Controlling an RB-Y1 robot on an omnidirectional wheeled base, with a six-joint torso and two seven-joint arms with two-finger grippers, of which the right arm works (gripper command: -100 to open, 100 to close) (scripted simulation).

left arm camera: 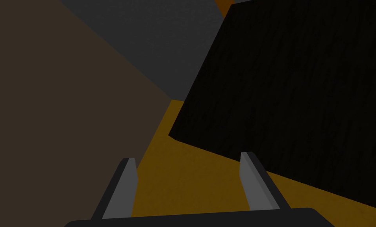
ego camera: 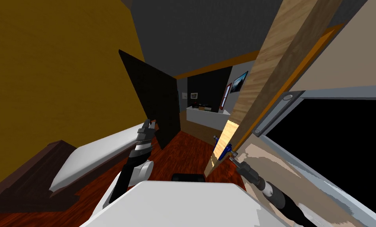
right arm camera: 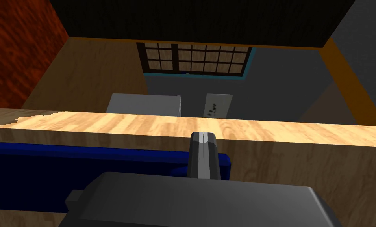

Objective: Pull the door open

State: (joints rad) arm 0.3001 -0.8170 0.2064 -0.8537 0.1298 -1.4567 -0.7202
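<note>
1. Right claw [right arm camera: 202, 155]: fingers are pressed together with nothing seen between them. They are laid across the end of the blue handle [right arm camera: 84, 173], not clamped round it.
2. Handle is mounted on the face of the light wood door [ego camera: 262, 79], close to its free edge. Door is seen edge-on from the head and is judged already partly open, as a room is visible past it.
3. Left claw [left arm camera: 191, 185]: fingers are apart and empty, held near a dark panel [left arm camera: 301, 98], well apart from the door.
4. Risk: the pull looks to be carried by hook-type contact only. Fingers could be slid off the handle's end as the door's arc changes the angle.
5. Risk: the free edge would be swung toward the right forearm and torso. Jamming is likely unless the base is backed off.
6. Unclear:
   - Finger-to-handle contact is hidden by the claw body.
   - Handle shape is partly covered.
   - Hinge side is cut off.
   - A black area [ego camera: 340, 138] lies beyond the grey frame [ego camera: 273, 114].
</note>
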